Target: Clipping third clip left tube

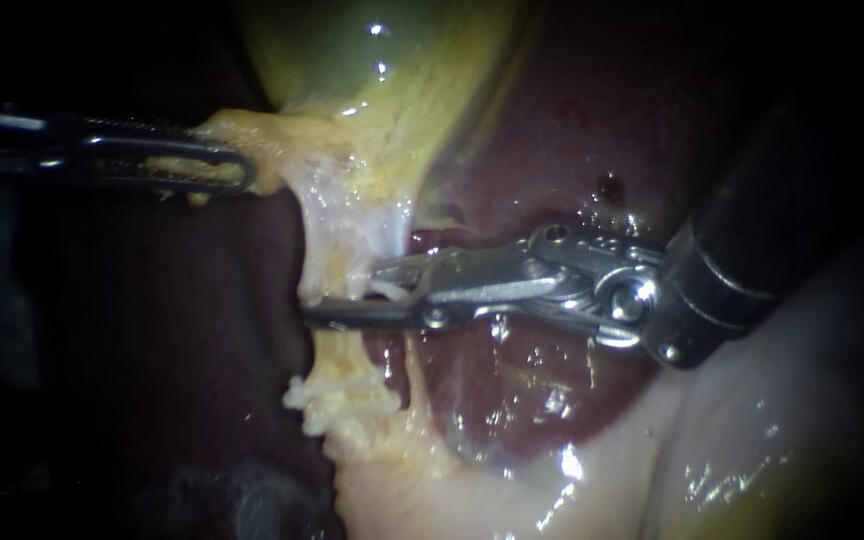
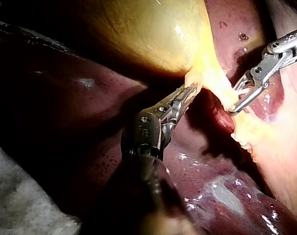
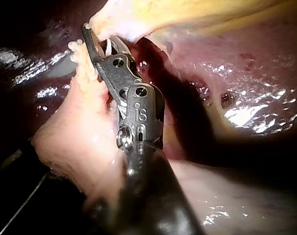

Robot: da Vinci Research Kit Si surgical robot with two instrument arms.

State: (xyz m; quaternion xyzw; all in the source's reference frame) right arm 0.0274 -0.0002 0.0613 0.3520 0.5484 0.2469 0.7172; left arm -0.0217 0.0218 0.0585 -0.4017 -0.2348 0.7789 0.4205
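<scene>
The jaws of the left instrument (image 1: 202,170) were clamped on tissue (image 1: 247,140); those of the right instrument (image 1: 347,293) were set open astride the tube (image 1: 327,255); it could be left half-clipped by a skewed closure.

Dark liver (image 2: 80,112) lies on what may be pale cloth (image 2: 21,200).

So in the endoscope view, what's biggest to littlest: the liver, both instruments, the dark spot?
1. The liver, largest.
2. My right instrument, though it may just be nearer the camera.
3. My left instrument, which looks thinner.
4. The dark spot on the liver, smallest.
</scene>
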